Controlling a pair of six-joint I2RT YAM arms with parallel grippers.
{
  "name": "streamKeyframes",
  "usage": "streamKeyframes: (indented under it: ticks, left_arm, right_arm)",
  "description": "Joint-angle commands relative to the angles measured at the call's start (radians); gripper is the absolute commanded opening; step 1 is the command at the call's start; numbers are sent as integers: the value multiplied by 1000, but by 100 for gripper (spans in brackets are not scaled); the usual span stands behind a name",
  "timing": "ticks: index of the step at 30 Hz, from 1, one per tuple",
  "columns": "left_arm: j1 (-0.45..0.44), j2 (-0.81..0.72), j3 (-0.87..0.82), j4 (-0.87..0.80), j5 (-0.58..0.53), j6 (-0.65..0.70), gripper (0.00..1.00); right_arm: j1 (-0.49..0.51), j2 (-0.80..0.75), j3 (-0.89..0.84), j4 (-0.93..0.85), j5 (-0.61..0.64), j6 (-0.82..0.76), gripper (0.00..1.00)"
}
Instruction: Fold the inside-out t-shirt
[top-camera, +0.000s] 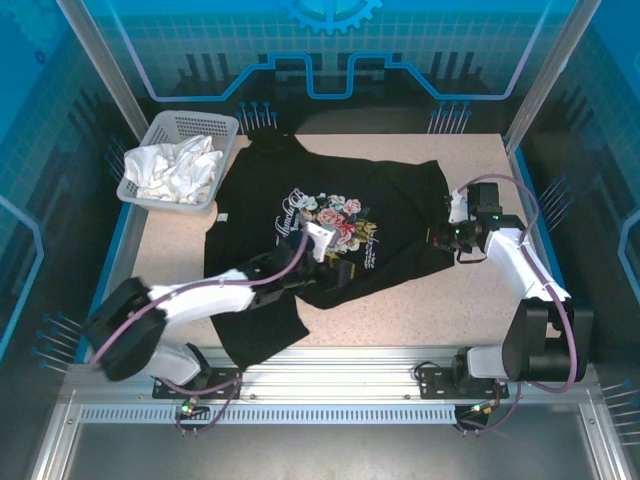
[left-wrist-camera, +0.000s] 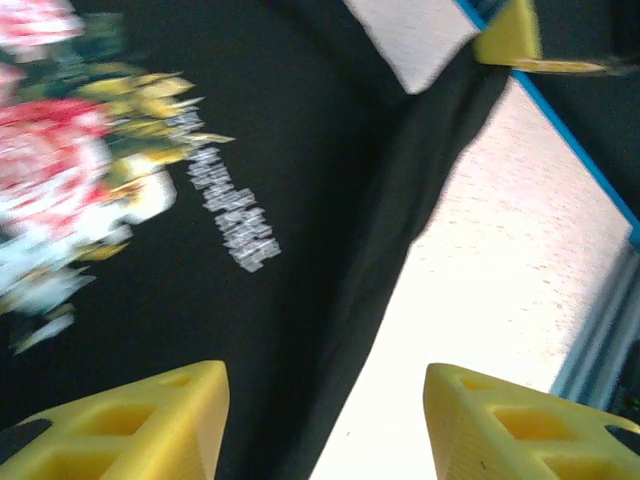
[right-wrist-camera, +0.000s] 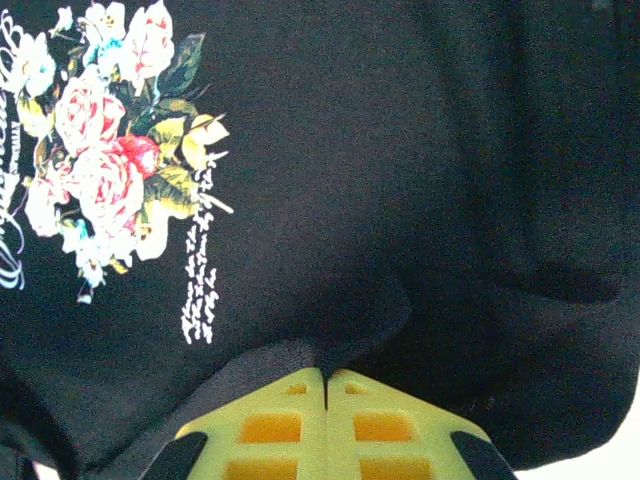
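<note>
Speckled beige surface (top-camera: 420, 310) carries the black t-shirt (top-camera: 400, 200) spread print-up across its middle, the left jaws spread over its printed front, the right jaws pressed together, pinching its right edge.

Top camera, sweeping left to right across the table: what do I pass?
Basket holding white cloth → left hand over the print on the black t-shirt → right hand at the shirt's right edge.
</note>
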Motion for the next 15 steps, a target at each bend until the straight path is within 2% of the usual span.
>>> streamKeyframes:
  ticks: [1, 3, 6, 11, 15]
  left_arm:
    - [72, -105, -97, -387, -157, -161, 58]
    - [140, -131, -119, -409, -114, -194, 58]
    - [204, -87, -88, -387, -80, -182, 59]
    - [292, 110, 11, -318, -45, -149, 59]
    - [313, 283, 119, -300, -16, -134, 59]
  right_arm:
    - [-2, -25, -11, 37, 33, 10, 0]
    - [0, -32, -11, 46, 33, 11, 0]
    - [4, -39, -14, 56, 28, 14, 0]
    - [3, -52, -25, 51, 33, 5, 0]
    - [3, -64, -38, 56, 32, 9, 0]
